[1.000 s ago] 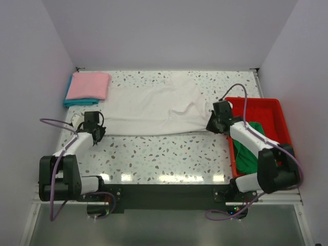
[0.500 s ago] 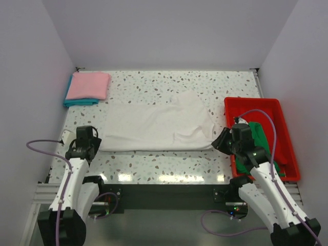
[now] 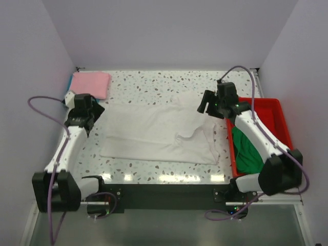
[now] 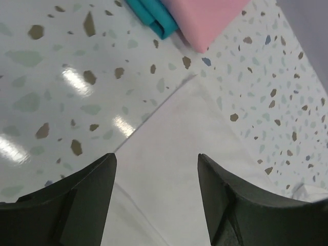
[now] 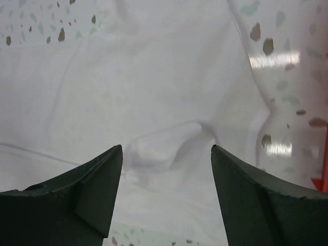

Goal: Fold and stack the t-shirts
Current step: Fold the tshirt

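The white t-shirt (image 3: 154,130) lies spread across the middle of the table, with a small rumpled fold (image 5: 169,146) near its right side. My left gripper (image 3: 95,109) hovers open over the shirt's far left corner (image 4: 174,148), nothing between its fingers (image 4: 77,205). Open and empty too, my right gripper (image 3: 204,105) hangs above the shirt's far right part (image 5: 154,77). The pink t-shirt (image 3: 90,84) lies folded on the teal t-shirt (image 3: 68,86) at the far left corner; the left wrist view shows pink (image 4: 205,20) over teal (image 4: 154,15). The green t-shirt (image 3: 246,151) is bunched in the tray.
The red plastic tray (image 3: 277,110) stands at the table's right edge, its rim (image 5: 324,180) just inside the right wrist view. White walls close in the table on three sides. Bare speckled tabletop (image 3: 148,82) shows beyond the white shirt.
Both grippers held the white shirt's edges, dragged it toward the near edge, then opened and let go. Both arms have since swung back over its far corners. The shirt now lies nearer the front.
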Robot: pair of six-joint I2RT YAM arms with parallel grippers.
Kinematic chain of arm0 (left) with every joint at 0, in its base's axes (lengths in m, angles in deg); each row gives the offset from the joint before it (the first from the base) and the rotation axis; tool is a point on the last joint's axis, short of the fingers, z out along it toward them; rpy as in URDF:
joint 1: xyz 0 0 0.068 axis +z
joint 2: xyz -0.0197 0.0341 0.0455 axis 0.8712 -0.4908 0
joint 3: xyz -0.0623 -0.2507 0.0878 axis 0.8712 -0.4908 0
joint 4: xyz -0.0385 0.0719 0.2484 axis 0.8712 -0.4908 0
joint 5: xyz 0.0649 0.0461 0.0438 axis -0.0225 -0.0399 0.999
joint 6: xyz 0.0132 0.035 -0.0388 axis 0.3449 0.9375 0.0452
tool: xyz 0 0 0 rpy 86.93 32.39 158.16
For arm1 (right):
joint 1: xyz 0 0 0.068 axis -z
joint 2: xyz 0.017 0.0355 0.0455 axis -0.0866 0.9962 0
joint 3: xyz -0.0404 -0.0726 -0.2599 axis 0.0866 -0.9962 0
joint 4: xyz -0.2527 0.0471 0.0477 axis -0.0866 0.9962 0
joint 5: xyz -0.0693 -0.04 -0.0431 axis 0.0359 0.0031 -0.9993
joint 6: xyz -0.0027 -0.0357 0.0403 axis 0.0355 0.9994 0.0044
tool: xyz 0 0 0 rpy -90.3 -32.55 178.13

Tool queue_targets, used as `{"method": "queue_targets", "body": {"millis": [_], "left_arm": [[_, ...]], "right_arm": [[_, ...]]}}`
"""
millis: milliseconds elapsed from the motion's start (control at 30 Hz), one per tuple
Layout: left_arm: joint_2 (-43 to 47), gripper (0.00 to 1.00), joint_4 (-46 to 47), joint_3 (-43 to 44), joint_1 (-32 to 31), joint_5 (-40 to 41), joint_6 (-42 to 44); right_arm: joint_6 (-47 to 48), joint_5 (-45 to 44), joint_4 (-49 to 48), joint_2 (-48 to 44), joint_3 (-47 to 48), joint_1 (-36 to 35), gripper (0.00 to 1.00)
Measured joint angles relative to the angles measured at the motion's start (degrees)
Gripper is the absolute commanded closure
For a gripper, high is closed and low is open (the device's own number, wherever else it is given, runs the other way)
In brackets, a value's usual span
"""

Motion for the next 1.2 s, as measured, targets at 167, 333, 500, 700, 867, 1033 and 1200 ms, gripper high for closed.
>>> {"method": "queue_targets", "body": {"millis": [167, 333, 500, 700, 867, 1033, 1200], "left_arm": [[-26.03, 0.38, 6.32, 14.03, -6.12, 0.68, 6.91], [-41.68, 0.47, 7.5, 23.21, -8.55, 1.46, 11.04], [-49.35, 0.5, 7.43, 28.96, -8.52, 2.71, 12.57], [-53.51, 0.5, 7.54, 33.0, -8.52, 4.28, 12.66], [-56.74, 0.54, 7.34, 37.16, -8.52, 4.85, 13.05], [-58.23, 0.58, 7.02, 38.42, -8.55, 5.05, 13.05], [-58.45, 0.59, 6.95, 38.42, -8.55, 6.12, 12.98]], "right_arm": [[4.79, -0.79, -5.05, 22.95, 15.76, 0.04, 0.31], [8.37, -2.43, -5.77, 38.05, 28.28, 0.94, 0.34], [9.81, -3.32, -5.73, 46.21, 34.84, 2.23, 0.36], [10.19, -3.28, -5.81, 51.25, 38.56, 2.45, 0.36], [10.45, -3.76, -5.81, 53.83, 40.48, 2.34, 0.36], [10.91, -4.96, -5.79, 55.23, 41.18, 2.34, 0.36], [11.5, -5.95, -5.73, 56.37, 41.77, 2.34, 0.35]]}}
